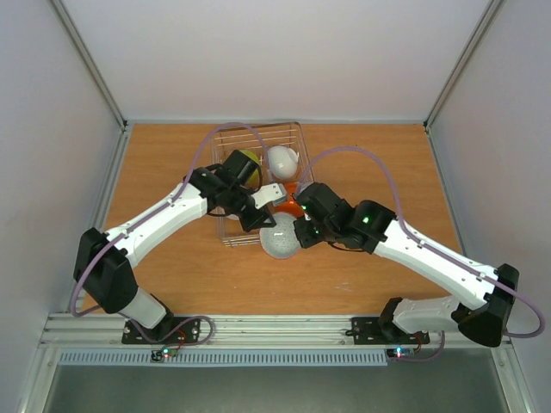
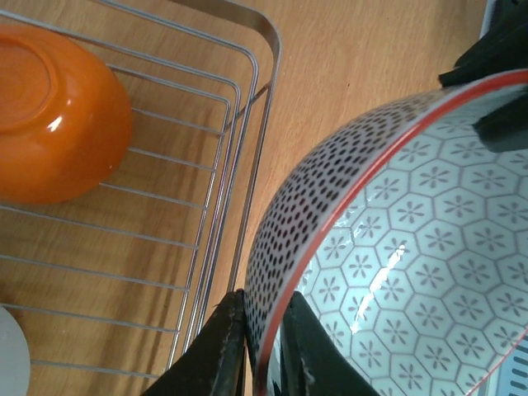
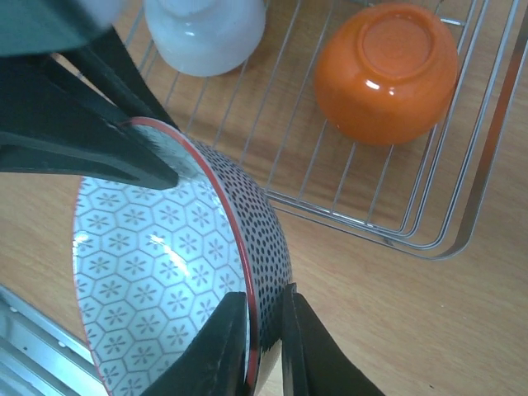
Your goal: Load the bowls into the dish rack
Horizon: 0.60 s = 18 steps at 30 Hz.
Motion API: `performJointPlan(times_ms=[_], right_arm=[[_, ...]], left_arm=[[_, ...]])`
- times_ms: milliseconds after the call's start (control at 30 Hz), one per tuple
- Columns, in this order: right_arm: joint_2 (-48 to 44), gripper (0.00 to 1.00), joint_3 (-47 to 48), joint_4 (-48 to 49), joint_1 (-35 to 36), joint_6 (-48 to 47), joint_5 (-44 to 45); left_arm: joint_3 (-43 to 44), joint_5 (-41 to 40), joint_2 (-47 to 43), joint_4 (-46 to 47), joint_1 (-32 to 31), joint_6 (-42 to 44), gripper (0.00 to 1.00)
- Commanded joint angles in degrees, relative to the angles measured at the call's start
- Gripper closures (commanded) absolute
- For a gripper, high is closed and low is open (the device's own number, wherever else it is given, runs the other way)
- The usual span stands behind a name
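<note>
Red-rimmed dotted bowl, rim pinched by left gripper and right gripper alike — dish rack w/ orange bowl just beyond them. Risk: arms pull unevenly — bowl slips, strikes wire.

**Left arm**: base at the near left edge of the desk, elbow pushed out left, forearm angled far and right toward the centre.

**Left gripper**: jaws drawn to a narrow gap and pinching the rim of a patterned bowl, one finger on the outer wall and one inside.

**Right arm**: base near right, elbow out right, forearm angled far and left.

**Right gripper**: jaws likewise narrowed and clamped on another part of the same rim, one finger on each side of the wall.
</note>
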Motion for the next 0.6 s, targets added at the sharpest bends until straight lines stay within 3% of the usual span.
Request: performJointPlan(times_ms=[0,367,567], right_arm=[[-4.9,0.88,-0.6,3.4,-0.1,-1.6,0.9],[-10.0,0.78,-4.6,5.9,0.0,0.3,1.7],[-14.0,0.63,-8.8,8.6,-0.1,2.0,0.4]], left_arm=[[-0.7,1.2,-0.7,-1.3,-0.3,5.3,1.00],[-2.3,4.0,-1.1,0.4,0.7,5.5,0.99],[-2.3,7.1,-1.7,1.1,3.1,5.3,1.00]])
